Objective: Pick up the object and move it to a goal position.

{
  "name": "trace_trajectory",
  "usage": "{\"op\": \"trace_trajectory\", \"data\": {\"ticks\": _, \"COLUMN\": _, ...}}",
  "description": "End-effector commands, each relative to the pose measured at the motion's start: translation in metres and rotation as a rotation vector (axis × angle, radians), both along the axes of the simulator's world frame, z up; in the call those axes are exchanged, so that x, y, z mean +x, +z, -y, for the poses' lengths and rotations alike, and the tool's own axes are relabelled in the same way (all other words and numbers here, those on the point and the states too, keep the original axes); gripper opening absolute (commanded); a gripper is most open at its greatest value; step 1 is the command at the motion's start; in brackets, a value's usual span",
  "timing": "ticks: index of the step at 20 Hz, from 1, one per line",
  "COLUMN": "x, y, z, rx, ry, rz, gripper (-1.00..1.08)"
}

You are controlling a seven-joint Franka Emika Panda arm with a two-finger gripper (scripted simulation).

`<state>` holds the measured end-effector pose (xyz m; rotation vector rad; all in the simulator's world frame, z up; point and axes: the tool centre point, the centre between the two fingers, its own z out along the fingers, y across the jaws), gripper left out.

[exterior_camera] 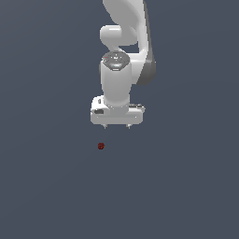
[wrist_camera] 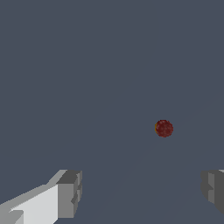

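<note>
object: tiny dark red item (exterior_camera: 101, 146), lying alone on the flat grey surface. Reads as a tiny roundish blob in the exterior view, and looks rounded and speckled in the wrist view (wrist_camera: 164, 128), so it is a ball.
object position: below the gripper and toward the exterior view's left of its centre line, roughly under the finger on that side. Clear gap between it and the fingertips, no contact.
surface: plain dark grey-blue ground (exterior_camera: 51, 196), uniform, no edges or markings visible. Faint shadow band runs across it in the wrist view.
gripper: white hand (exterior_camera: 117, 126) pointing straight down, hanging above the surface, apart from the object.
fingers: spread wide and released, holding nothing. In the exterior view only two short tips poke out under the white hand body, set well apart. In the wrist view one grey finger pad (wrist_camera: 69, 194) and the other (wrist_camera: 213, 189) sit at opposite sides of the frame, with bare ground between them.
object vs fingers, wrist view: object sits beyond the fingertips, closer to one finger than the other, not between the pads.
arm: white Panda links (exterior_camera: 122, 28) rising straight up behind the gripper, dark grey side panel on the exterior view's right, wrist joint cap facing the camera.
</note>
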<state>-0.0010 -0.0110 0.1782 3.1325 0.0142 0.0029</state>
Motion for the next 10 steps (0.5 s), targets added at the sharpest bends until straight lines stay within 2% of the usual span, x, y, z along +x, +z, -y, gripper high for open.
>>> {"op": "trace_trajectory", "data": {"ticks": 1, "x": 0.000, "y": 0.000, "z": 0.000, "rx": 0.000, "ry": 0.000, "rz": 0.000, "gripper": 1.00}}
{"op": "trace_trajectory", "data": {"ticks": 10, "x": -0.001, "y": 0.012, "z": 0.000, "rx": 0.008, "ry": 0.022, "rz": 0.011, "gripper": 1.00}}
